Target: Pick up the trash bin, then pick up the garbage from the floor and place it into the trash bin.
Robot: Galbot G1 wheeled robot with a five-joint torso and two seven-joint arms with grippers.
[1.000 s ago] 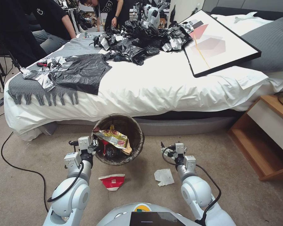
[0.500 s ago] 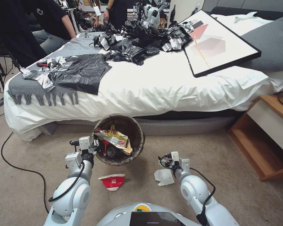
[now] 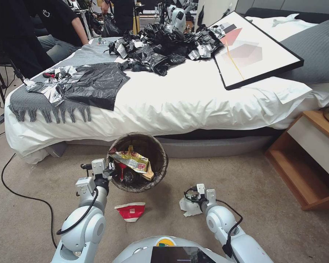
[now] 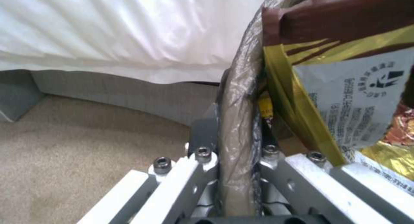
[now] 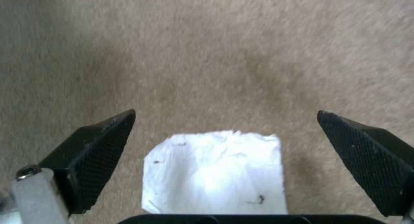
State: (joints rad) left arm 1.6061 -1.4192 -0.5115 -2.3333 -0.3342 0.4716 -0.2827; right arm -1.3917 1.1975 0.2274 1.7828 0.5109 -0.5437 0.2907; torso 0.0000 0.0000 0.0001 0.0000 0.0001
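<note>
Left hand (image 3: 108,171) clamps the bin (image 3: 161,160) rim; right hand (image 5: 224,159), wide open, straddles the tissue (image 5: 215,172), its near edge hidden.

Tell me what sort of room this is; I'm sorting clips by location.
Most likely a bedroom: a bed with white sheets, a grey pillow, a wooden nightstand and carpet.

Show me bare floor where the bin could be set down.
Bare carpet between the right pincer and the nightstand, and left of the left pincer out to the cable. Crowded below the bin: cup and tissue.
</note>
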